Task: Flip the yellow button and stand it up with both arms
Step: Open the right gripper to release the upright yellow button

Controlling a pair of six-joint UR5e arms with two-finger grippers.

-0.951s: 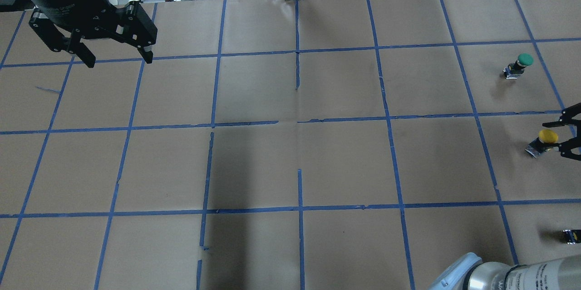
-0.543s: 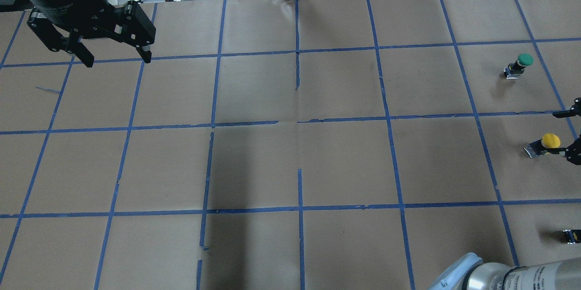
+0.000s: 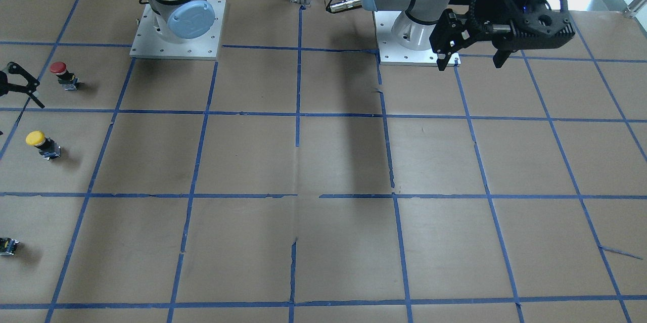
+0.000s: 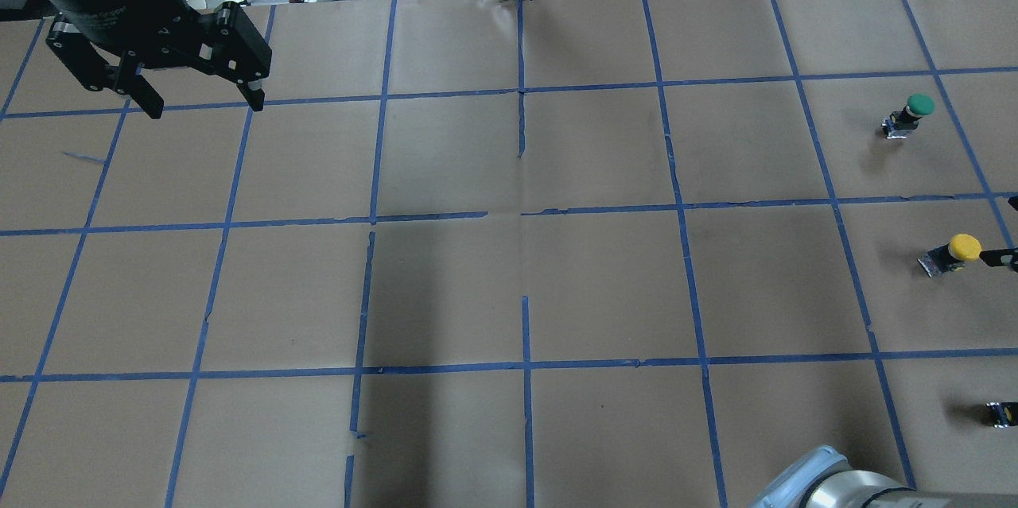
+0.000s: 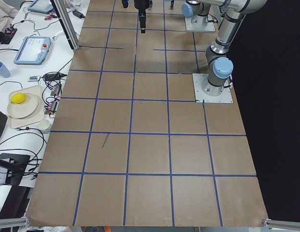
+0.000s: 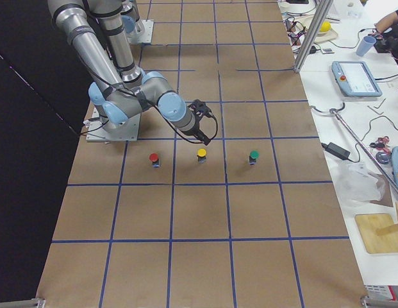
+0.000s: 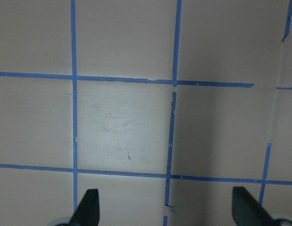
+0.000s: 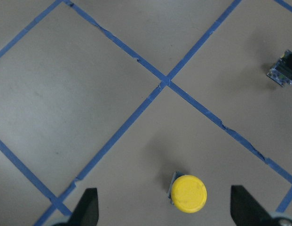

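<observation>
The yellow button [image 4: 958,250] stands upright, cap up, near the table's right edge; it also shows in the front view [image 3: 39,142] and the right wrist view [image 8: 188,193]. My right gripper [image 8: 167,217] is open and empty, above the button and apart from it. Only its fingertips [image 4: 999,257] show at the overhead view's right edge. My left gripper [image 4: 203,101] is open and empty, high over the far left of the table, far from the button. The left wrist view shows its fingertips [image 7: 88,207] over bare paper.
A green-capped switch [image 4: 911,114] stands beyond the yellow one, and a red-capped switch [image 3: 63,74] stands nearer the robot. The red-capped switch's black base shows at the overhead view's right edge. Brown paper with blue tape lines [image 4: 525,214] covers the table.
My right gripper, whose open fingers were around the yellow button, has drawn back to the right and is almost out of the overhead view. The button stays standing. The left arm barely moved.
</observation>
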